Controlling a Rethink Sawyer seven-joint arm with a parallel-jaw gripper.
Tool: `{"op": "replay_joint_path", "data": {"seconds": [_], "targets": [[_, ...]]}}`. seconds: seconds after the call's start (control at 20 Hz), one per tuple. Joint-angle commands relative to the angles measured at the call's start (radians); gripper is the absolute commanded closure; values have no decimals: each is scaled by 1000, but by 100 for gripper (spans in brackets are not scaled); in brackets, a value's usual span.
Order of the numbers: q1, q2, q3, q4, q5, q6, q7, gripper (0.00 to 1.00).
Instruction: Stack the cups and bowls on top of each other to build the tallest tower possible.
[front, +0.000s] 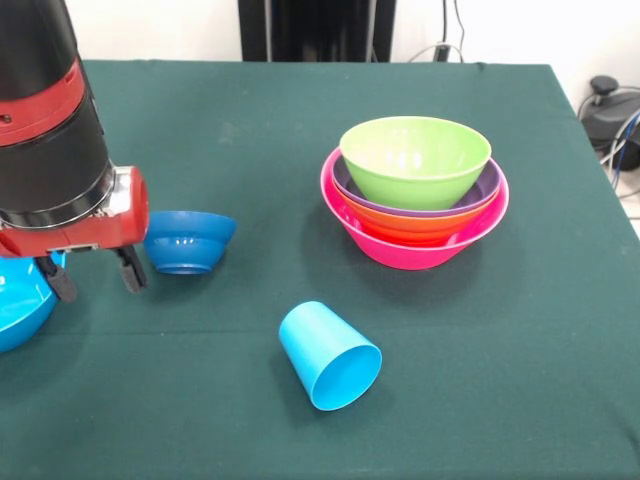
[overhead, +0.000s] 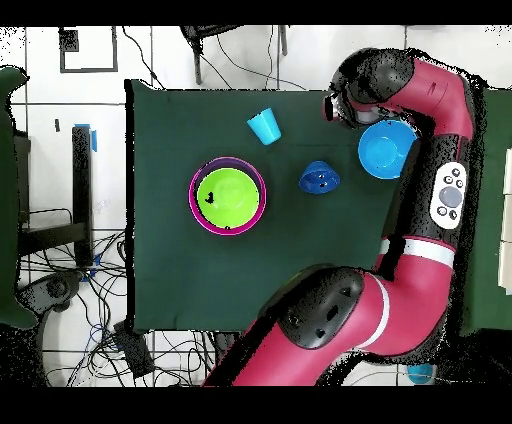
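The bench (front: 480, 400) is mostly bare green cloth — wide open along the far edge, the whole right side and the near right corner. Four obstacles stand on it. The tower (front: 415, 195) of nested bowls rises right of centre, tallest thing there. The sky blue cup (front: 328, 354) lies on its side in the near middle, mouth toward the near right. A small dark blue bowl (front: 188, 241) lies tipped on its side at left, just beside the hand (front: 95, 278) — little room between them. A large sky blue bowl (front: 18, 305) fills the left edge under the arm. Between cup and tower runs a clear lane.
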Motion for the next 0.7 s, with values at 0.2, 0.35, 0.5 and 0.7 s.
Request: {"op": "replay_joint_path", "data": {"seconds": [0.2, 0.35, 0.5, 0.7], "targets": [[32, -45, 36, -12, -67, 95, -343, 0], [33, -63, 24, 11, -62, 86, -332, 0], [22, -62, 20, 37, -57, 48, -334, 0], [6, -43, 26, 33, -62, 27, -357, 0]]}}
